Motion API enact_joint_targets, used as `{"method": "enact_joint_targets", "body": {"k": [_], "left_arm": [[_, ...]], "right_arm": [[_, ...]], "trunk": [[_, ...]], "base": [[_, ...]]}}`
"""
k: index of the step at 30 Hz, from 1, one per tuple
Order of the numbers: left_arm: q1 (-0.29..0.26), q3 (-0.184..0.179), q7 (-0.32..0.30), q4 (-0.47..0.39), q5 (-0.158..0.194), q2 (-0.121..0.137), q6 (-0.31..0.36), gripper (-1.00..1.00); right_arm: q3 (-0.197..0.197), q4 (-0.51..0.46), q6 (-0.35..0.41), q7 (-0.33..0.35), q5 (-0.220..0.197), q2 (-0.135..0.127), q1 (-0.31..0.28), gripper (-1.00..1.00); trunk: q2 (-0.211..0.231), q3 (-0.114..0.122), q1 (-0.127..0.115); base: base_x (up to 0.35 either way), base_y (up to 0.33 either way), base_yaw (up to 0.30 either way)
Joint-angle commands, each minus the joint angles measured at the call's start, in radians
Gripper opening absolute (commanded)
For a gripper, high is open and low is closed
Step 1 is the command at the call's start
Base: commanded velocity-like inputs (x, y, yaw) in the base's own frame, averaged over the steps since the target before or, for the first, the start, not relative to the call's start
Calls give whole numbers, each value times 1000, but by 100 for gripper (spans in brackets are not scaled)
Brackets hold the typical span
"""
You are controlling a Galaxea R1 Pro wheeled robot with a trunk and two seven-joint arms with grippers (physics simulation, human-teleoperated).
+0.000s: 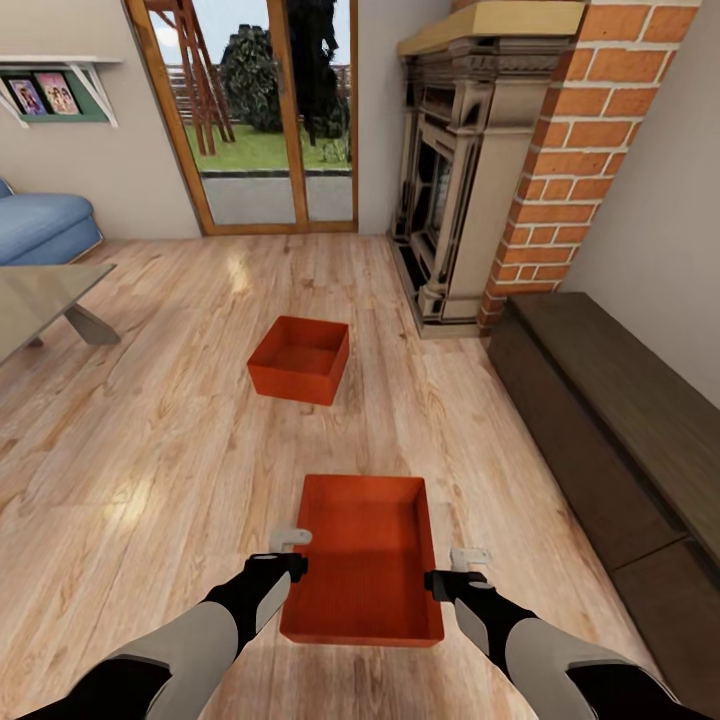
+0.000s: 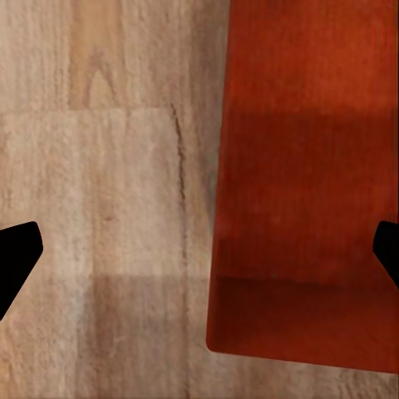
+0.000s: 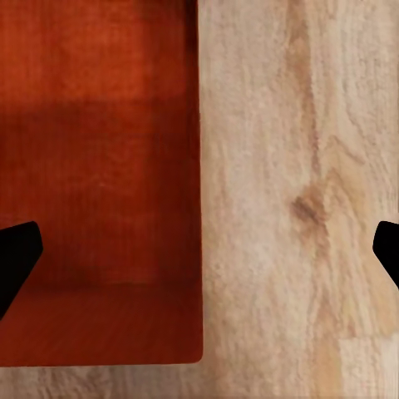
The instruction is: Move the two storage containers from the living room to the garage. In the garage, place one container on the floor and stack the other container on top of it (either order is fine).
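Note:
Two orange-red storage containers rest on the light wood planks of the living room. The near container [image 1: 365, 560] lies right in front of me; the far container [image 1: 300, 358] sits about a metre beyond it, toward the glass doors. My left gripper [image 1: 290, 540] hovers open over the near bin's left wall, and my right gripper [image 1: 468, 557] hovers open over its right wall. In the left wrist view the left gripper [image 2: 199, 253] straddles the wall of the bin [image 2: 307, 208]. In the right wrist view the right gripper [image 3: 199, 253] straddles the bin's [image 3: 96, 174] edge. Nothing is held.
A red-brick fireplace [image 1: 470, 190] with a stone surround stands ahead on the right. A long dark wooden bench [image 1: 620, 410] runs along the right wall. A glass table [image 1: 40, 295] and a blue sofa [image 1: 40, 225] are at the left. Glass doors [image 1: 265, 110] are straight ahead.

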Motion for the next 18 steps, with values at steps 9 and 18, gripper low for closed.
{"method": "enact_joint_targets", "body": {"k": [9,18], "left_arm": [[0,-9,6,-2,9,4,5,100],[0,-8,6,-3,9,6,5,100]], "right_arm": [[6,0,-9,-3,-4,0,0,100],[6,0,-10,-3,-2,-1,0,100]], "trunk": [[-64,-29,34],[-127,-57,69]], "base": [[0,0,0],[0,0,0]]}}
